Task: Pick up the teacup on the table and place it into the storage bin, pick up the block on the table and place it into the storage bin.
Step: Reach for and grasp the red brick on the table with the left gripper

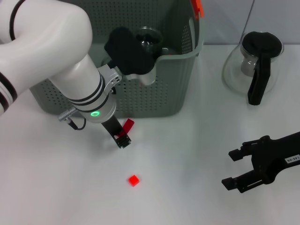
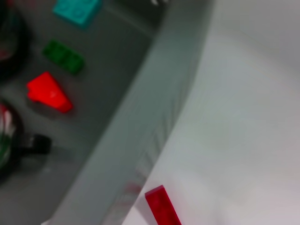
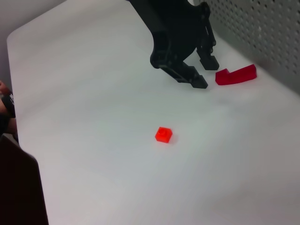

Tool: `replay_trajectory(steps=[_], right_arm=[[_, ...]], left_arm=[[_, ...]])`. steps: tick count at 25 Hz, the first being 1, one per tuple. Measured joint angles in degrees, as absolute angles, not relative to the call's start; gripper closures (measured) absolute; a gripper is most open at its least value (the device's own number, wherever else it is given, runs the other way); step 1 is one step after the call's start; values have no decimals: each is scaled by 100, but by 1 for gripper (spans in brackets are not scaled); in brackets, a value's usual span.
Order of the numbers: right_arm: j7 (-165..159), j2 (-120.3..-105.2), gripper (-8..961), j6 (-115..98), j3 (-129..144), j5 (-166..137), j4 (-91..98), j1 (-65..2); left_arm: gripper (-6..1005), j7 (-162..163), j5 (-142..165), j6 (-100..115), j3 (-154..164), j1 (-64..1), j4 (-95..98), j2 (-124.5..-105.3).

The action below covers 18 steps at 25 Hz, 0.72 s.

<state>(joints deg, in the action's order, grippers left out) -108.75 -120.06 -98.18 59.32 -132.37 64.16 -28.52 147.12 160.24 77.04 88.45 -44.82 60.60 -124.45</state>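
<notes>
White surface (image 1: 187, 154). Storage bin (image 1: 154, 93) far left, blocks inside. Left gripper (image 1: 123, 139) low just near of bin, jaws apart, empty, red bent piece (image 1: 127, 124) touching beside it. Small red block (image 1: 134, 180) nearer, apart. Right gripper (image 1: 234, 168) near right, open, empty. Glass jug (image 1: 255, 65) far right.

Worktop (image 1: 187, 187): plain white. Storage bin (image 1: 154, 93): grey-green, walls dotted with perforation rows; orange clip (image 1: 197, 7) on the rim, upper centre of the frame. Small block (image 1: 134, 180): bright red. Larger angled block (image 3: 236, 75): darker red. Inside the bin: teal block (image 2: 77, 9), green block (image 2: 63, 56), red block (image 2: 48, 92). Glass jug (image 1: 255, 65): clear, black lid and handle. Both grippers black; left arm white with black bands.
</notes>
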Motion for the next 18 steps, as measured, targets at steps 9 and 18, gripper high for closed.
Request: replay_trajectory(steps=[9,18], right_arm=[[-10873,-11988,11,-9792,5933,-13237,6416,-2885],[-10874,-11982,12,-9793,5932,-13236,6416,-2892]], left_arm=[[648,15234,16014,7669,8777,-4496,6022,-12442],[483,15509,16016,7656,8551,-4500,5994,-12449]])
